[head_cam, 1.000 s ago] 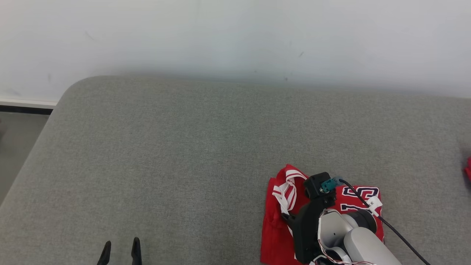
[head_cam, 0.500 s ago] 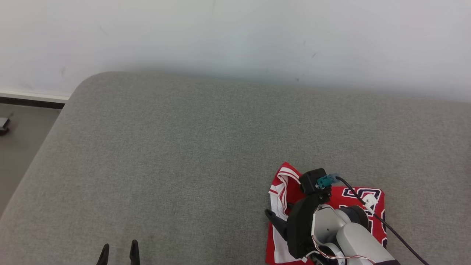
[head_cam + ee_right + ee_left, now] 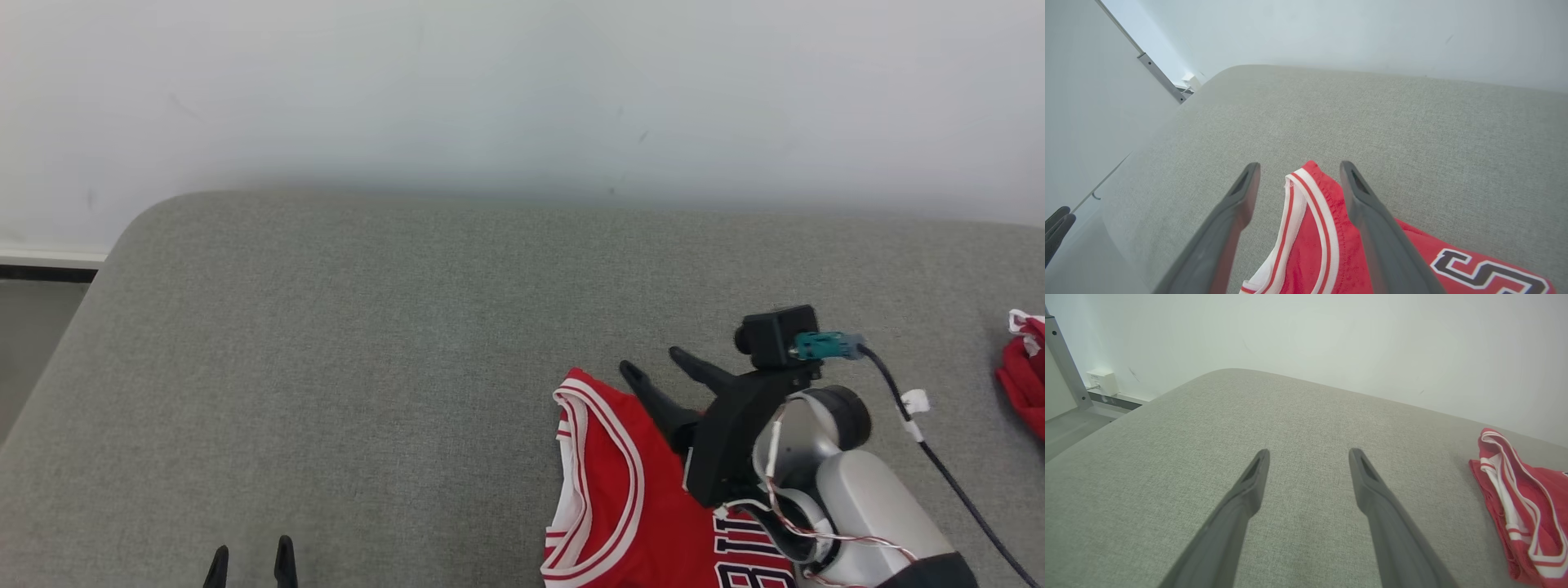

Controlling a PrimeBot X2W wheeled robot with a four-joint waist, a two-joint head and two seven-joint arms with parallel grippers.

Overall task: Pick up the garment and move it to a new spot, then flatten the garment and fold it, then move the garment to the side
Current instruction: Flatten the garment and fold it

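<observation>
Two sets of fingers (image 3: 1370, 220) stand spread, empty. Red basketball jersey (image 3: 620, 506) lies on the grey cushion (image 3: 367, 327); right gripper (image 3: 651, 360) over its shoulder strap, left gripper (image 3: 251, 553) well to its left. Likely past flattening stage: it's already folded, and the right arm has let go of it.

Garment (image 3: 1306, 245), red: one block letter "S" (image 3: 1488, 271), black w/ white outline, at 4 o'clock in right wrist view. Head view, 5 o'clock: more block lettering (image 3: 735, 572) on same garment, cut off by frame edge and arm, not legible.
</observation>
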